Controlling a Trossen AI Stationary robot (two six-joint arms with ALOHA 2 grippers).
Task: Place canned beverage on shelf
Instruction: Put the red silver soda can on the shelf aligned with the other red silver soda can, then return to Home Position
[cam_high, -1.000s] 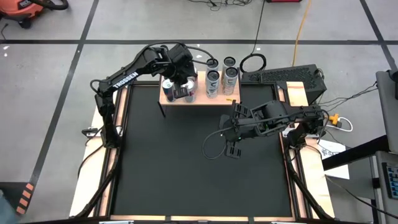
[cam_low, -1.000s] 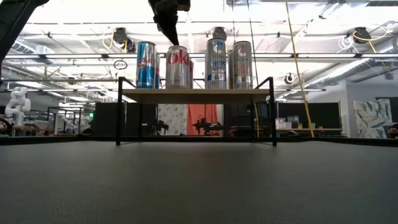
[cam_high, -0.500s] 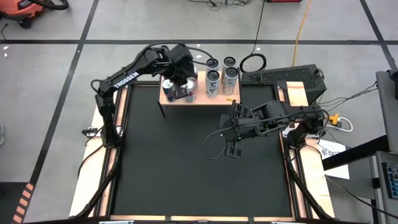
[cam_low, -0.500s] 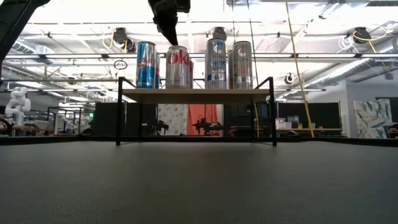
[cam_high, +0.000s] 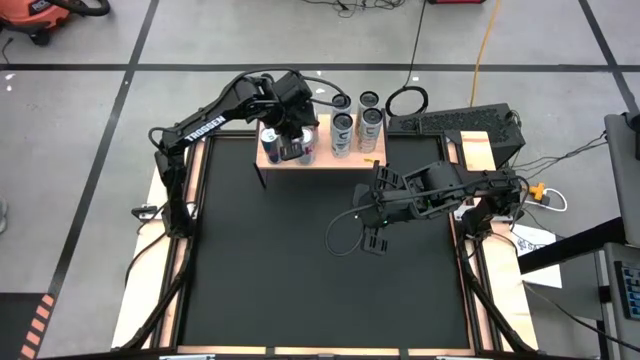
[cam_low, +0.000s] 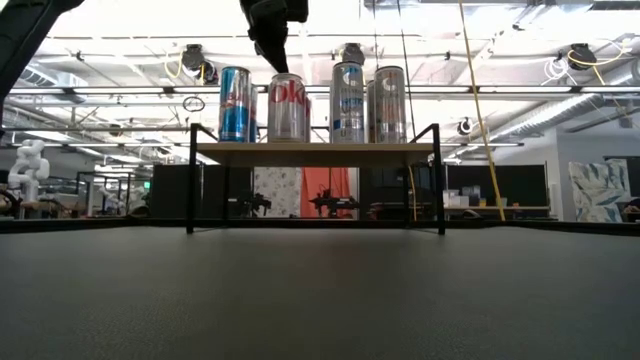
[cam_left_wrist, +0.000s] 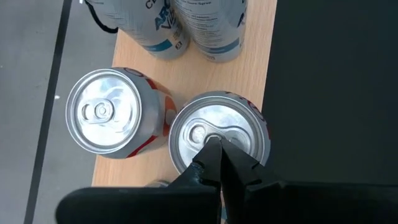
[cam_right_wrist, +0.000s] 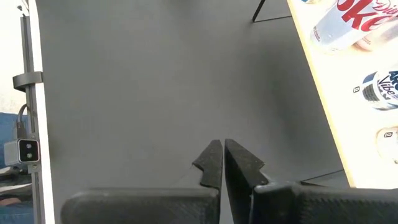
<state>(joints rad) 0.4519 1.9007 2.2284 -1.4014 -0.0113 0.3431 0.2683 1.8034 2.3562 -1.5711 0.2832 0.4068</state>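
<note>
The shelf (cam_low: 315, 152), pale wood on thin black legs, stands at the far edge of the black mat (cam_high: 320, 260). Several cans stand upright on it: a blue and silver one (cam_low: 236, 104), a silver and red one (cam_low: 287, 108) and two tall silver ones (cam_low: 347, 103) (cam_low: 390, 104). My left gripper (cam_left_wrist: 219, 144) is shut and points steeply down over the silver and red can's top (cam_left_wrist: 217, 140), beside its tab. My right gripper (cam_high: 372, 243) hangs shut above the mat, right of centre, with nothing in it. My left gripper's shut fingertips (cam_left_wrist: 211, 149) stand right at the lid of the silver and red can (cam_left_wrist: 205, 132), coming from above. I cannot tell whether they touch the lid. The can stands upright on the shelf.
Another can with a red side (cam_left_wrist: 114, 119) stands close beside that can on the shelf. Two more can tops (cam_high: 342, 101) (cam_high: 369, 99) show behind the two tall silver cans on the shelf. A black keyboard-like box (cam_high: 455, 125) and cables lie at the far right.
</note>
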